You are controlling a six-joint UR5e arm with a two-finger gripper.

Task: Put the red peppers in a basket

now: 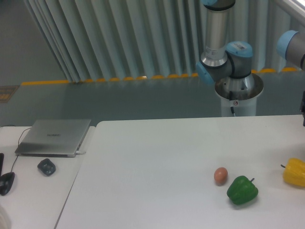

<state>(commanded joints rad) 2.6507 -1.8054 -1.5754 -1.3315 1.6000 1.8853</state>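
No red pepper in view, only a green pepper (242, 190) and a yellow one (294, 171). Glossy skin probably slips, so grab the body. Gripper's barely in frame, can't tell the jaws.

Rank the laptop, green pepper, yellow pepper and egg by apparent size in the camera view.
1. laptop, clearly largest
2. green pepper
3. yellow pepper, cut off by the frame edge, so its rank against the green one is unsure
4. egg, smallest

Soft, even, cool light; slightly hazy picture.
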